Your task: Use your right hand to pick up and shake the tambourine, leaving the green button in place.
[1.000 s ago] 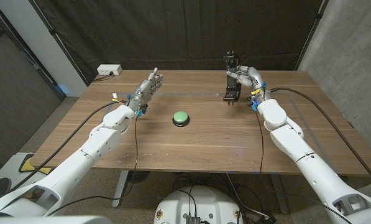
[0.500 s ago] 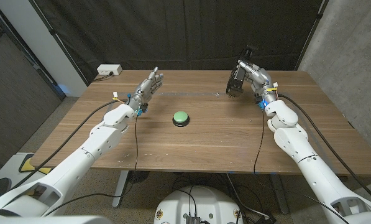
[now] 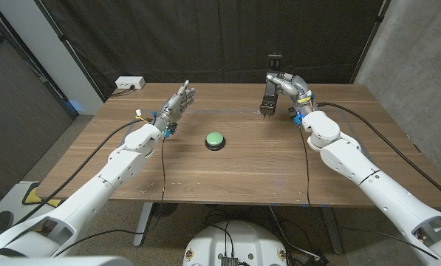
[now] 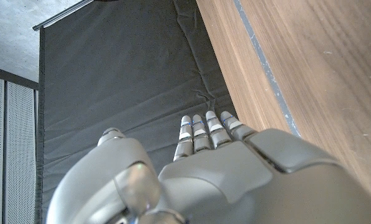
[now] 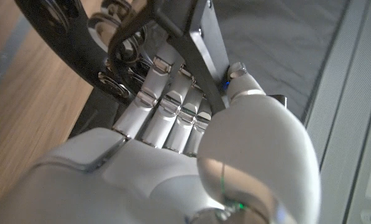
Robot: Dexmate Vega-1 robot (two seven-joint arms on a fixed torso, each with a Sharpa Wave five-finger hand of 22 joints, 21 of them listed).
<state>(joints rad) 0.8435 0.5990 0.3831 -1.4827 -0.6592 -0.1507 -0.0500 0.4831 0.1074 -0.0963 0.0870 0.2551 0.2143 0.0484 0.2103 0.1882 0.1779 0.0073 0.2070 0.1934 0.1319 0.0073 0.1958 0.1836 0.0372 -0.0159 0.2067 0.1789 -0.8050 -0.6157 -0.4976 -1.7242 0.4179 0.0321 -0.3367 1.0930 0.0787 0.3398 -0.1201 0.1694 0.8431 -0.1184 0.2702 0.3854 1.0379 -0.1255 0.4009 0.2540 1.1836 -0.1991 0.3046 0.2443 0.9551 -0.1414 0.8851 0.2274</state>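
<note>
We see the right robot hand (image 3: 285, 89) grasping the black tambourine (image 3: 269, 94), lifted above the tabletop's (image 3: 250, 159) far edge, rim standing upright. The green button (image 3: 216, 140) sits well apart, nearer the robot. Our right wrist view adds metal jingles (image 5: 114, 34). The left robot hand (image 3: 177, 103) is released, fingers straight.

Black curtain (image 3: 227, 37) behind wooden table (image 3: 227, 166); grey concrete wall (image 3: 419, 52) right; white power strip (image 3: 130, 83) on far corner.

The head camera looks down over the whole bench (image 3: 227, 166) toward the far dark curtain (image 3: 220, 37). Each wrist camera sits close behind its own robot hand, sharing bench edge and curtain with the head view.
</note>
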